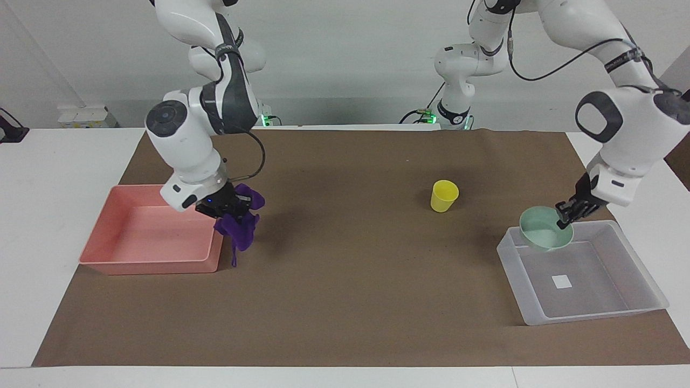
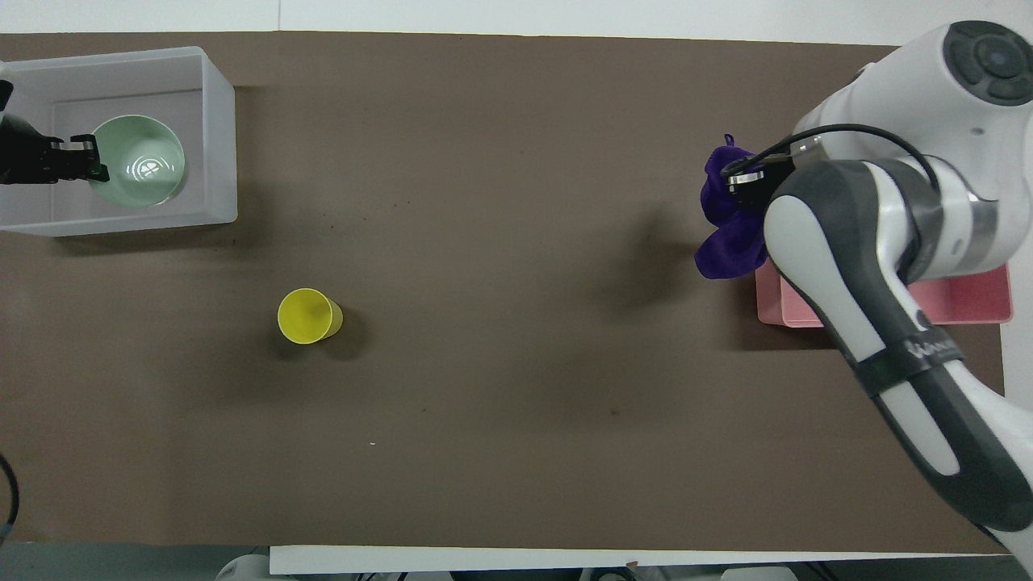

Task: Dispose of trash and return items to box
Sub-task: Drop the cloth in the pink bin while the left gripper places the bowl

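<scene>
My right gripper (image 1: 226,207) is shut on the purple cloth (image 1: 240,223) and holds it in the air, hanging just beside the pink tray's (image 1: 151,264) corner; the cloth also shows in the overhead view (image 2: 726,234) under the gripper (image 2: 746,177). My left gripper (image 1: 566,213) is shut on the rim of the mint-green bowl (image 1: 544,234) and holds it over the translucent box (image 1: 593,315); in the overhead view the bowl (image 2: 137,157) lies over the box's (image 2: 218,121) inside. The yellow cup (image 1: 444,195) stands upright on the brown mat.
The pink tray (image 2: 968,298) holds nothing and is mostly hidden under my right arm in the overhead view. The yellow cup (image 2: 307,315) stands nearer to the robots than the box. A brown mat (image 1: 356,302) covers the table.
</scene>
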Controlling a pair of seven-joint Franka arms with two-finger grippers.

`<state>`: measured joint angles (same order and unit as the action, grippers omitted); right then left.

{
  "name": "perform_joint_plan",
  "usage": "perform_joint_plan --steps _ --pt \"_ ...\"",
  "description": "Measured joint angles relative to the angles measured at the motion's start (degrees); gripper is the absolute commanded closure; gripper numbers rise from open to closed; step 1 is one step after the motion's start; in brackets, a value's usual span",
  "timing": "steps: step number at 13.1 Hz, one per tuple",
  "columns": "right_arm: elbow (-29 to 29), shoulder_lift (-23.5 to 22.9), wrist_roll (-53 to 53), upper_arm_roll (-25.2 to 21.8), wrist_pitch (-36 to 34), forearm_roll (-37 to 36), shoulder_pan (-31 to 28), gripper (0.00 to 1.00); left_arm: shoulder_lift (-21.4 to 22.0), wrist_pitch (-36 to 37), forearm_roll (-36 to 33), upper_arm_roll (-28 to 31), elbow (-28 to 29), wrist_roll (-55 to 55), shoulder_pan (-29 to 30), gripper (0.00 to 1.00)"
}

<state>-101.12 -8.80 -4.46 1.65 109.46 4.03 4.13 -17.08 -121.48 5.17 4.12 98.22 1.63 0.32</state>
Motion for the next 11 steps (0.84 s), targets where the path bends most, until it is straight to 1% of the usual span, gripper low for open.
perform_joint_plan --steps 2,3,5,6,8,9,11 --pt "1.0 2.1 1.3 -0.1 -3.3 -0.1 -2.9 1.0 -6.0 -0.6 0.2 0.0 -6.1 -0.1 1.9 1.0" --pt "1.0 2.8 3.0 -0.1 -4.3 -0.1 -4.7 1.0 -7.8 -1.0 0.2 0.0 -8.0 -0.1 2.3 1.0" --pt "0.7 3.2 7.1 -0.2 -5.2 -0.2 -9.3 1.0 -10.3 -3.8 0.2 -0.2 -8.0 -0.2 2.3 1.0" --pt "0.0 3.2 9.2 -0.2 -5.2 -0.2 -11.8 1.0 -11.2 -5.2 0.2 -0.2 -7.0 -0.6 2.3 0.95" --pt "-2.3 3.0 11.9 -0.3 -4.4 -0.2 -15.7 0.99 -12.1 -6.2 0.2 -0.2 -6.2 -1.1 2.3 0.05" --pt "-4.2 2.9 13.2 -0.3 -2.2 -0.2 -17.0 0.99 -12.0 -6.2 0.2 -0.2 -6.3 -1.1 2.3 0.0" --pt "-9.2 2.4 15.0 -0.3 4.1 -0.2 -18.2 0.98 -10.6 -5.2 0.1 -0.3 -7.4 -1.2 2.0 0.0"
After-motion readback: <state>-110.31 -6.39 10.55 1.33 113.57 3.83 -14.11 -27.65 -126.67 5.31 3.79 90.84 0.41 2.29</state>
